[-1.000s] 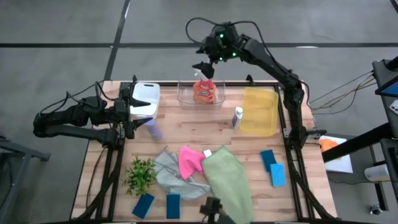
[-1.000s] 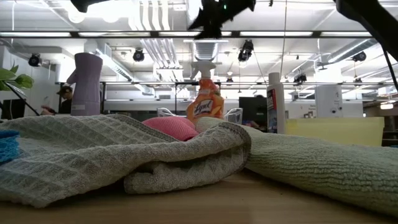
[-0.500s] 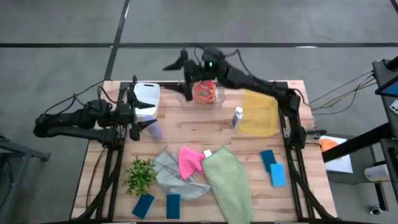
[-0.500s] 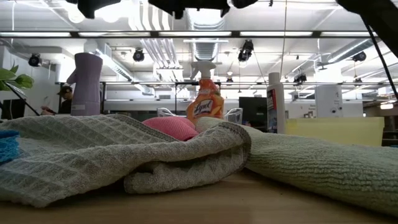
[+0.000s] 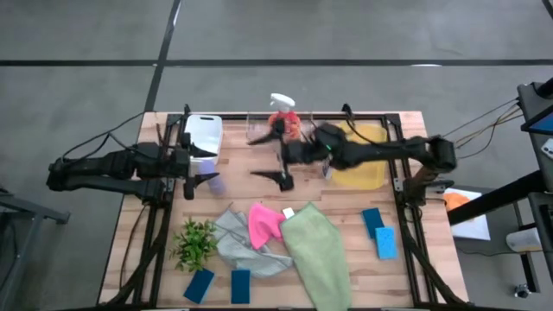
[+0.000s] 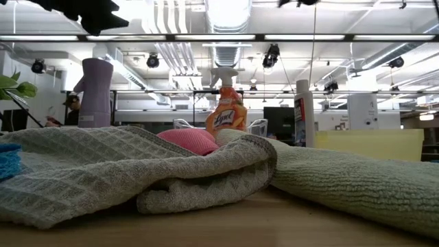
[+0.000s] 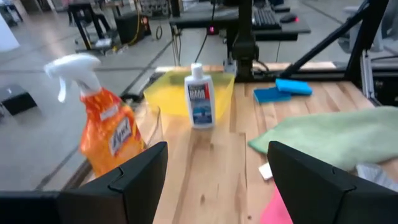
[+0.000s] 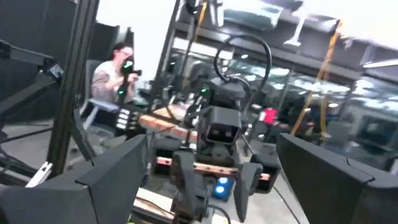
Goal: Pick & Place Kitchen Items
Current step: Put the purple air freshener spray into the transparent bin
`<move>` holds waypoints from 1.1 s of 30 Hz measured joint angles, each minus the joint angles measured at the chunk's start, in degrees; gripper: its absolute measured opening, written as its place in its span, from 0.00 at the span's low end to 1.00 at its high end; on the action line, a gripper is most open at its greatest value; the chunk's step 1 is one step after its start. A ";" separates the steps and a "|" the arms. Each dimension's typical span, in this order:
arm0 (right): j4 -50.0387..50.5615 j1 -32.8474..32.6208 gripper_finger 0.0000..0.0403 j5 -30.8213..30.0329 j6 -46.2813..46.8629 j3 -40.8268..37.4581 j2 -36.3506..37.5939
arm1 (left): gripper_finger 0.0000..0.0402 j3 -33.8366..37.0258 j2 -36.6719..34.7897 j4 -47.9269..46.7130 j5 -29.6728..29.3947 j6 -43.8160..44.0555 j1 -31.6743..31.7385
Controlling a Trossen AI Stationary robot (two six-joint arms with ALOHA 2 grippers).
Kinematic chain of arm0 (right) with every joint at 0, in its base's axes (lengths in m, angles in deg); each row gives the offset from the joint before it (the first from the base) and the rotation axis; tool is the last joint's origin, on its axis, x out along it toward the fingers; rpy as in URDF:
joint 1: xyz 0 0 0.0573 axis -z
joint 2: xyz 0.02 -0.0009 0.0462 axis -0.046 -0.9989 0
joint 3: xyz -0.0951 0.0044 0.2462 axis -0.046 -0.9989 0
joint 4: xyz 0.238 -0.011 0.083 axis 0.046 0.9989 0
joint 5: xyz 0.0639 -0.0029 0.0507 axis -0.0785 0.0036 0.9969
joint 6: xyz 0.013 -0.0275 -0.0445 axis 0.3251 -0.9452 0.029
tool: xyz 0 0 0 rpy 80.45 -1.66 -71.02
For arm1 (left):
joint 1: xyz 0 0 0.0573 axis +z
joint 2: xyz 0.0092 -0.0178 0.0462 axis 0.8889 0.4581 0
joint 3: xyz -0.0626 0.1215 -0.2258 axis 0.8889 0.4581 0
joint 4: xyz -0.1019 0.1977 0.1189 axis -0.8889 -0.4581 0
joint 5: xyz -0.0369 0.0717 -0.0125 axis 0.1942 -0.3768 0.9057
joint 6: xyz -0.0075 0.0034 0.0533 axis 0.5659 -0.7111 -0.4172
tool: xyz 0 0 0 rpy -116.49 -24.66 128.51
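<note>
The purple bottle [image 5: 214,182] stands upright on the table beside the white tray [image 5: 204,131]; it also shows in the low view [image 6: 96,92]. My left gripper [image 5: 192,167] is open and empty, higher than the bottle's top. The orange spray bottle [image 5: 283,119] stands in the clear tray [image 5: 256,136]. My right gripper [image 5: 270,158] is open and empty over the table's middle, pointing toward the left arm. The small white bottle [image 7: 199,96] stands by the yellow tray [image 7: 177,99]. Grey [image 5: 238,246], pink [image 5: 262,223] and green [image 5: 315,250] cloths lie heaped near the front.
Two blue sponges [image 5: 378,231] lie at the right and two [image 5: 219,284] at the front left. A small green plant [image 5: 194,243] stands at the near left. My right arm [image 5: 380,155] reaches across the yellow tray. A person [image 8: 115,74] sits beyond the table.
My right gripper has swung from high above the clear tray's far side, toward the table's near side, and now hangs over the table's middle, turned to point at the left arm. It stays open. The orange spray bottle stands uncovered in the clear tray.
</note>
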 joint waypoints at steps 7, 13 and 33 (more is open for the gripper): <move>-5.22 -7.46 0.89 -11.73 -2.12 -15.44 8.63 | 0.71 -1.36 0.98 -4.36 -1.30 2.47 0.04; -5.18 -12.19 0.89 -16.24 -2.12 -22.10 13.06 | 0.71 -7.23 4.89 -12.73 -3.49 5.12 0.04; 3.07 -15.17 0.89 -16.59 -1.40 -27.06 15.70 | 0.71 -30.01 27.78 -51.10 -8.41 9.10 0.07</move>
